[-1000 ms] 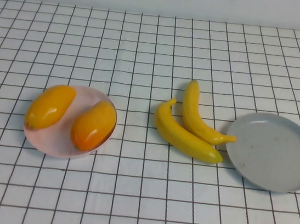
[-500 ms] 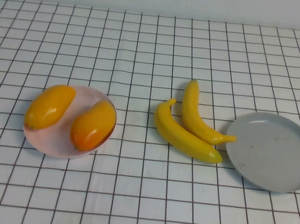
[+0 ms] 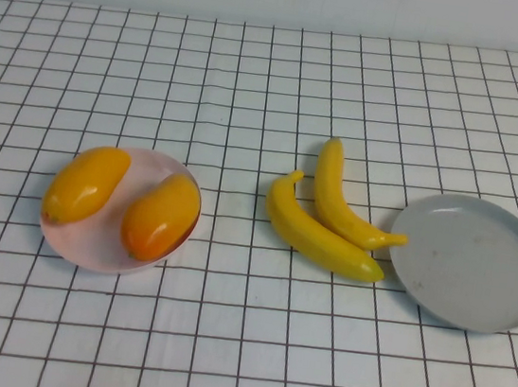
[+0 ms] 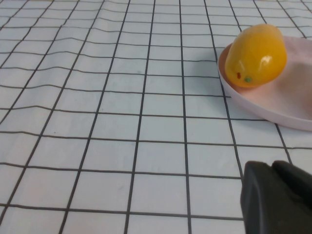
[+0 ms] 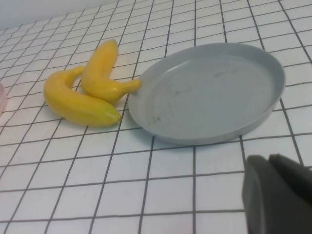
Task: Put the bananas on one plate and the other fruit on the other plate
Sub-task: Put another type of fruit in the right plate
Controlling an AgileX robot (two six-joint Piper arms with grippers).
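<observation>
glossy curved bananas (image 3: 327,223) beside round grey plate (image 3: 472,263), plump mangoes (image 3: 124,201) on pink plate (image 3: 99,249), left gripper (image 4: 278,197), right gripper (image 5: 278,195) both pressed together

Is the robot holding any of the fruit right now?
No. The left hand and right hand are both shut and hold nothing, apart from the bananas on the table and the mangoes.

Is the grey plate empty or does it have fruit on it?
Empty. The grey plate holds nothing; both bananas lie on the cloth beside it.
</observation>
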